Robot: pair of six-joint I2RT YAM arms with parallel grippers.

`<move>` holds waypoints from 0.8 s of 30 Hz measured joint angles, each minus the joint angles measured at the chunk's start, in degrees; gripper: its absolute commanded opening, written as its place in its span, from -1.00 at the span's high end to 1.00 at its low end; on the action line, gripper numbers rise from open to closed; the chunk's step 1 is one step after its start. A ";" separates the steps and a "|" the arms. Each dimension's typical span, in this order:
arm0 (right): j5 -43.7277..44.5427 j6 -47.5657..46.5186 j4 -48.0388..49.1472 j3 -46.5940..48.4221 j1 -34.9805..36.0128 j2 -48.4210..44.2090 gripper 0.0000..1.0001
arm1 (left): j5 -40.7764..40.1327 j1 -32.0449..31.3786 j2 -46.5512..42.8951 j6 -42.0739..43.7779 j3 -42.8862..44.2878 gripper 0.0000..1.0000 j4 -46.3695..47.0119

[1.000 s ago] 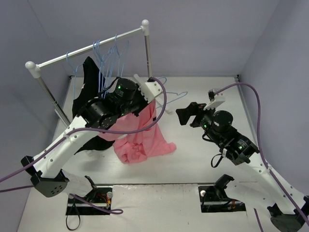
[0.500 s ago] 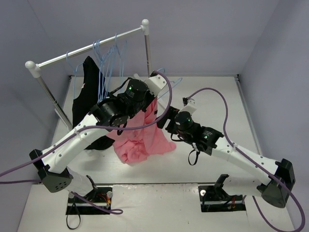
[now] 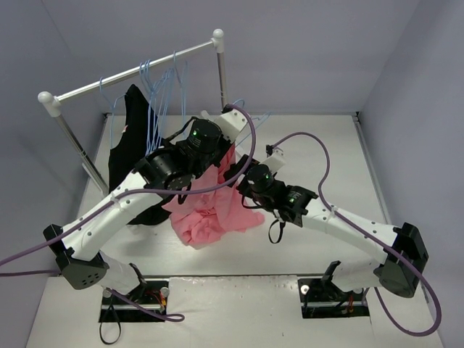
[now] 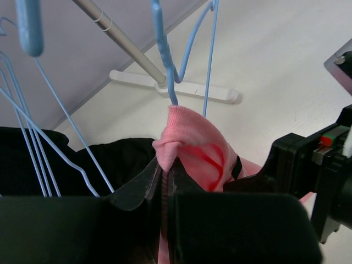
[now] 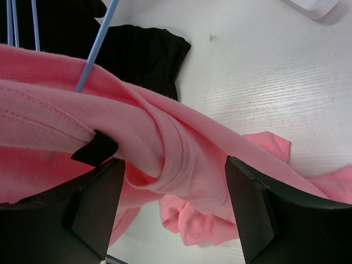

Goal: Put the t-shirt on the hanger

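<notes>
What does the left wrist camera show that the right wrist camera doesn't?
Only the left wrist: the rack's pole, and the left end effector shut on a t-shirt fold. Only the right wrist: cloth lying on the table. Both: t-shirt, blue hanger wire, black garment.

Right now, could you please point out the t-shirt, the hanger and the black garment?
t-shirt (image 3: 212,216), top view, on its bunched lower folds.
hanger (image 4: 164,55), left wrist view, on its twisted stem.
black garment (image 5: 140,52), right wrist view, on its visible corner.
</notes>
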 measured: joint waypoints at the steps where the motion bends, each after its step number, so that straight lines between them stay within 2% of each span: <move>1: 0.24 0.33 0.18 0.19 0.03 0.52 -0.41 | -0.07 -0.11 0.00 -0.09 0.00 1.00 0.03; 18: 2.02 3.89 1.93 -2.29 1.27 5.75 -0.38 | -1.80 -0.26 -2.98 0.14 -2.26 1.00 1.26; 24: 3.28 4.14 1.92 -6.82 1.39 5.16 0.17 | -2.32 -0.26 -4.29 0.88 -4.26 1.00 1.71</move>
